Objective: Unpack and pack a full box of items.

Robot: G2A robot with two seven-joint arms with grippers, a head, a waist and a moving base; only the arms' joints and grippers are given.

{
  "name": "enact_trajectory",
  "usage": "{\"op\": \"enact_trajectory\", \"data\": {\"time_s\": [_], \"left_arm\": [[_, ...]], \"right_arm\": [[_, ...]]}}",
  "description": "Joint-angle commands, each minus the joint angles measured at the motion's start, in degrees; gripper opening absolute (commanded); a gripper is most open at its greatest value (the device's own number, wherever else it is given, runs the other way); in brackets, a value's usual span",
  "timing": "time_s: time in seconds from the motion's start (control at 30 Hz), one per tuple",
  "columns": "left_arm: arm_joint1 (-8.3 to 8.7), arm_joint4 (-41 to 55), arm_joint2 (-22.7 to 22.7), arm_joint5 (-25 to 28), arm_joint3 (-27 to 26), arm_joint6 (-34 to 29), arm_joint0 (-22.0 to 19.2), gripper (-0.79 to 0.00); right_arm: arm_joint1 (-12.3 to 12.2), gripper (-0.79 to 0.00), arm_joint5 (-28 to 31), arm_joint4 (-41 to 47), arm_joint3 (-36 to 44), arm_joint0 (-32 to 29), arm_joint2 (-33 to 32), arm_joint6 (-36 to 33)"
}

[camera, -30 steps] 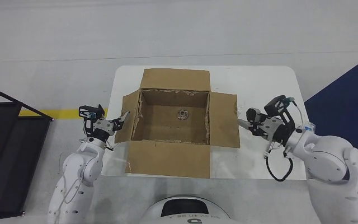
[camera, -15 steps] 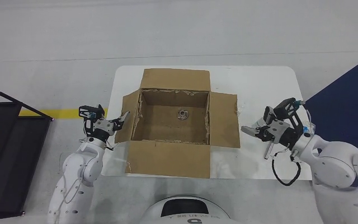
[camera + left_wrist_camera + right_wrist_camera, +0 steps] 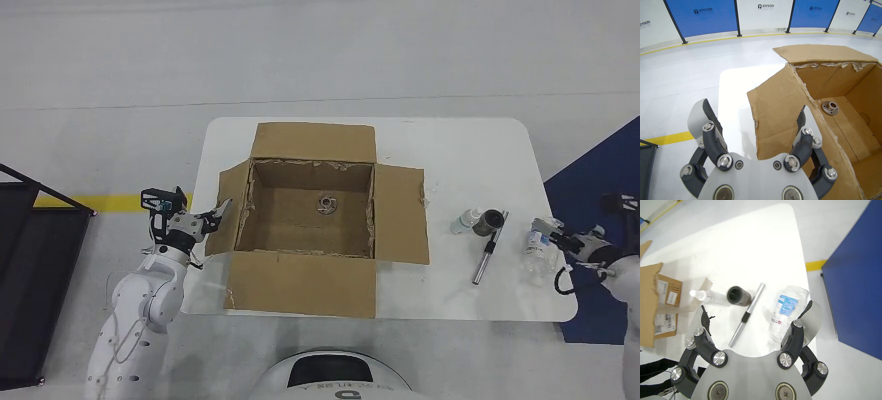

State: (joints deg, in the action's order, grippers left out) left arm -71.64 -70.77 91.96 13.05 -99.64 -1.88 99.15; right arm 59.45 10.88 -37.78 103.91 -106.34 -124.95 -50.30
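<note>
box [image 3: 300, 283] brown cardboard, flaps open, edges torn; left gripper [image 3: 755, 103], right gripper [image 3: 756, 304] both spread, empty.

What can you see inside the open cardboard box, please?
One round metal flange lies on the floor of the cardboard box. The strip of floor right under the robot-side wall is covered by that wall.

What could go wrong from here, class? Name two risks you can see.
1. The water bottle lies by the table's edge, next to the open right gripper; a nudge might roll it off.
2. The open left gripper sits close to the box's torn flap; it could snag it and shift the box.
</note>
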Motion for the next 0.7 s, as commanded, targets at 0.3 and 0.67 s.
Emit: {"op": "enact_trajectory", "data": {"time_s": [0.3,0.67], "left_arm": [[0.00,0.00,0.00,0.00,0.00,0.00,0.00,0.000],[0.00,0.00,0.00,0.00,0.00,0.00,0.00,0.000]], "right_arm": [[-1.77,0.000,-6.28,-16.20,-12.92,12.78,10.71,-11.20],[-2.24,-0.403,-8.21,-22.87,-20.63,19.27,16.54,-13.43]]}}
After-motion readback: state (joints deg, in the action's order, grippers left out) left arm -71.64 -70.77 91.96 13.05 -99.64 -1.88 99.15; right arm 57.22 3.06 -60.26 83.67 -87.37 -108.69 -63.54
